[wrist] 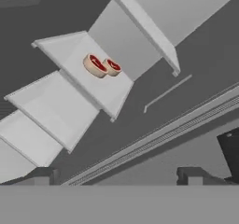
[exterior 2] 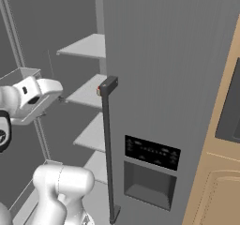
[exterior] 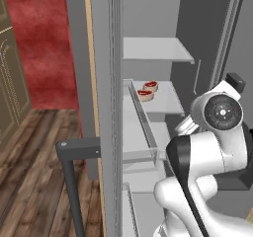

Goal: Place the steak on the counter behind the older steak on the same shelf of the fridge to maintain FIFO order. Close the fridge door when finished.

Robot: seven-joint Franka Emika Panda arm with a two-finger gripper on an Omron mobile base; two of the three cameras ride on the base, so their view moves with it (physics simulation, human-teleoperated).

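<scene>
**Two steaks on fridge shelf, gripper empty**

Fridge open, door swung out at left in left base view. Two steaks side by side, touching, on one white shelf: front steak, rear steak just behind. Same pair in hand view, and. Gripper spread wide, holding nothing, well apart from steaks, outside shelf. Second door closed, dark bar handle, dispenser panel.
</scene>
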